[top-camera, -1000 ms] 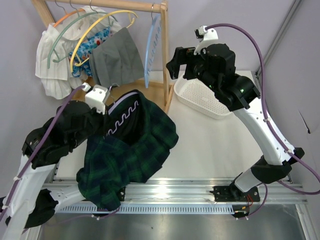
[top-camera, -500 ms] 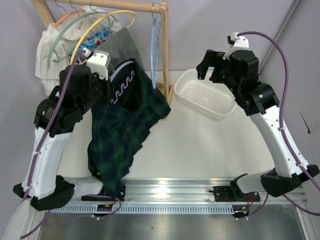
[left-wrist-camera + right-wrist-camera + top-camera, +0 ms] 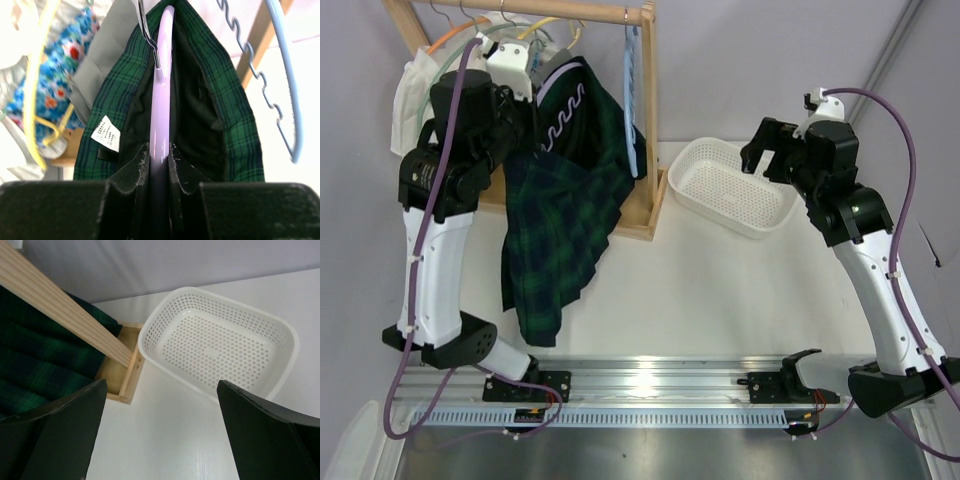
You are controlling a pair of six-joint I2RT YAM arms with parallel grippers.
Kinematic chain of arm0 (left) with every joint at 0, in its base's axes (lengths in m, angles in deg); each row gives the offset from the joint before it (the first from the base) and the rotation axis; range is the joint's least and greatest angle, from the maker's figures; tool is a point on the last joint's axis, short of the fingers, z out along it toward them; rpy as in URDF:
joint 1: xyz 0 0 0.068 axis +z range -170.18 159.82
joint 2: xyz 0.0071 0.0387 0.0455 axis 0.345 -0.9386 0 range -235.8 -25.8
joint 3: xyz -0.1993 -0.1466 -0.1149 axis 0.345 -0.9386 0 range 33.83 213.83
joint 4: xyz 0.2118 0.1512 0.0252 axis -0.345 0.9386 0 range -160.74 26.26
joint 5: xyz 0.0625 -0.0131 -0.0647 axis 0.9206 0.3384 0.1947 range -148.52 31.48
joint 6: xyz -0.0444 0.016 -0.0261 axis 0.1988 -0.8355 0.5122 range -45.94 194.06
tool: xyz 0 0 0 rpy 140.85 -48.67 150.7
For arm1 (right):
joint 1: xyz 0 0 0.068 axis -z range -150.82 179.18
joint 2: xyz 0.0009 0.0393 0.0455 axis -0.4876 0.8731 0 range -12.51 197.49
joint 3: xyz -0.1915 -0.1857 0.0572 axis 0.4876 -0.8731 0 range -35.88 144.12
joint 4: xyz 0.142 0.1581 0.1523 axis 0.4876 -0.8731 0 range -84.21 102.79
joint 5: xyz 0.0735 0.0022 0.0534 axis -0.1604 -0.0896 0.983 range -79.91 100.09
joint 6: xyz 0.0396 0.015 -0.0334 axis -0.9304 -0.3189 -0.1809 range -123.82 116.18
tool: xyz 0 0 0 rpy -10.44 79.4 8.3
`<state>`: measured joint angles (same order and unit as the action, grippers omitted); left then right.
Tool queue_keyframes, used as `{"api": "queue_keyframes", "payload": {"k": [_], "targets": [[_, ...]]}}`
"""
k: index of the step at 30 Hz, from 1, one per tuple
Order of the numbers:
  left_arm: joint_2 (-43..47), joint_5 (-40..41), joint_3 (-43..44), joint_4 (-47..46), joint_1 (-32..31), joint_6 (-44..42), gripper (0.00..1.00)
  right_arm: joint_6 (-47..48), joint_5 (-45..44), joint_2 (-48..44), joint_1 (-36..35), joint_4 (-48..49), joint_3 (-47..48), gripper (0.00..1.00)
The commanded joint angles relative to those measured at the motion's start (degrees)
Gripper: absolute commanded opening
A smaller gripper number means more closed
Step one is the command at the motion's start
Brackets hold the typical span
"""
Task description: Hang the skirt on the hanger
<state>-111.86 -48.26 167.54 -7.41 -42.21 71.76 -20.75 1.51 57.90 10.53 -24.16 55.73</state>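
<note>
Left pincer (image 3: pixel 159 167), raised high beside the wooden rack (image 3: pixel 645 120), is clamped on the hanger (image 3: pixel 161 90), whose lavender bar runs straight out from between its two fingers (image 3: pixel 140 165). Draped over that bar, the skirt (image 3: pixel 560 210) spreads to both sides of the pincer and hangs in a long fold well below it, down toward the surface (image 3: pixel 720 280). A white label (image 3: pixel 106 133) shows inside the waistband, just left of the fingers. The hanger's metal hook (image 3: pixel 145 30) rises ahead of the pincer; whether it rests on the rail cannot be told. Left of the pincer hang a yellow hanger (image 3: pixel 32 85), a floral garment (image 3: pixel 65 65) and a grey garment (image 3: pixel 107 50); to its right, a light blue hanger (image 3: pixel 287 100).

Right pincer (image 3: pixel 161 385) hovers with its fingers wide apart, gripping nothing. A white perforated basket (image 3: pixel 142 340) lies on the surface just ahead of it, with the rack's foot ahead and to its left.
</note>
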Motion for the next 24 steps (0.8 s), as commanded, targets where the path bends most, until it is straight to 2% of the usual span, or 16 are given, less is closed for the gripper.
{"api": "queue_keyframes", "payload": {"k": [1, 6, 15, 24], "targets": [[-2.2, -0.6, 4.6, -10.1, 1.0, -2.4, 0.00, -0.9, 1.7, -2.3, 1.7, 2.8, -1.2, 0.99], [-5.9, -0.5, 8.1, -13.2, 1.5, -2.9, 0.00, -2.0, 3.3, -3.2, 2.7, 3.7, -3.6, 0.99], [-9.6, -5.0, 11.7, -21.4, 3.4, -1.1, 0.00, -4.3, 3.8, -5.4, 2.7, 5.6, -9.7, 0.99], [-12.7, -6.5, 11.7, -26.9, 3.4, -0.4, 0.00, -6.5, 5.3, -6.4, 2.7, 5.0, -14.4, 0.99]]}}
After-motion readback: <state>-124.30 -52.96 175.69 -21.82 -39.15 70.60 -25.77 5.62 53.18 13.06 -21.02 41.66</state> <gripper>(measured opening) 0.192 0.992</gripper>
